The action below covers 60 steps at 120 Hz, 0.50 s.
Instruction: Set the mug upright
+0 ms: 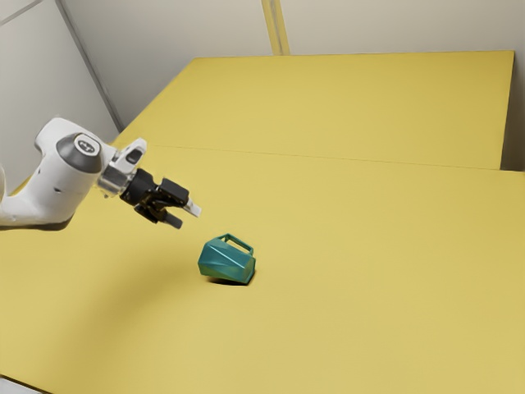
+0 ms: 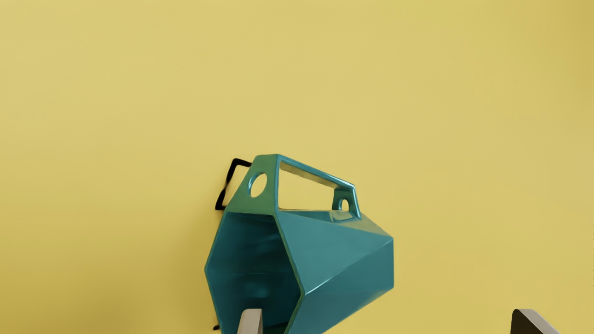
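Mug [image 1: 225,261] on its side on bench [image 1: 369,271]. Handle [image 2: 318,174] on one side of mug. Arm [image 1: 61,189] comes in from exterior view's left. Jaws over bench, apart from mug – to exterior view's left of it. Wrist view: one fingertip [image 2: 250,321] in front of mug's mouth [image 2: 255,260], other past mug's bottom end. Wall [image 1: 394,25] behind bench.

The arm is extended from the exterior view's left, bent at the wrist; the black gripper [image 1: 184,217] is angled downward, its fingers held wide apart.
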{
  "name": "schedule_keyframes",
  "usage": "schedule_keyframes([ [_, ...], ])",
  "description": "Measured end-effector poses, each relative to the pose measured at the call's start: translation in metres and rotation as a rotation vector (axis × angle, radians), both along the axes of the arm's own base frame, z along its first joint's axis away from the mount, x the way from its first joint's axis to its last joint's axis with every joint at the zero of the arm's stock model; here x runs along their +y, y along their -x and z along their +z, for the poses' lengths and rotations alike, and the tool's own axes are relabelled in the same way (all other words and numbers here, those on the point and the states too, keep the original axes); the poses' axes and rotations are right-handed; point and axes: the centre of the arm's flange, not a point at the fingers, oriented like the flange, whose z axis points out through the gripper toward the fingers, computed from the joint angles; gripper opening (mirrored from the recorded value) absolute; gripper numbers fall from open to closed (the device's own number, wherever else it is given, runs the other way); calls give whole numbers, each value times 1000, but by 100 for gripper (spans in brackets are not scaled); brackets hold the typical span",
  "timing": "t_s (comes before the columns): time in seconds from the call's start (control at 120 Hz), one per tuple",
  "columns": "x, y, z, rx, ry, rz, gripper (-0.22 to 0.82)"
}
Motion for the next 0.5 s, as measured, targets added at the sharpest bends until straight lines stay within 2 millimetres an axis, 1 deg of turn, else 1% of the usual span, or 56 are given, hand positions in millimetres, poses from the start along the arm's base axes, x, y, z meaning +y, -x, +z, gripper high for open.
schedule_keyframes([
  [0.083, 1, 4, -10, -20, 24, -2, 58],
  [0.2, 0, 7, -20, -49, 43, -15, 58],
  [0.35, 4, 17, -49, -49, 85, -9, 58],
  [0.5, 11, 20, -59, -56, 101, -1, 58],
])
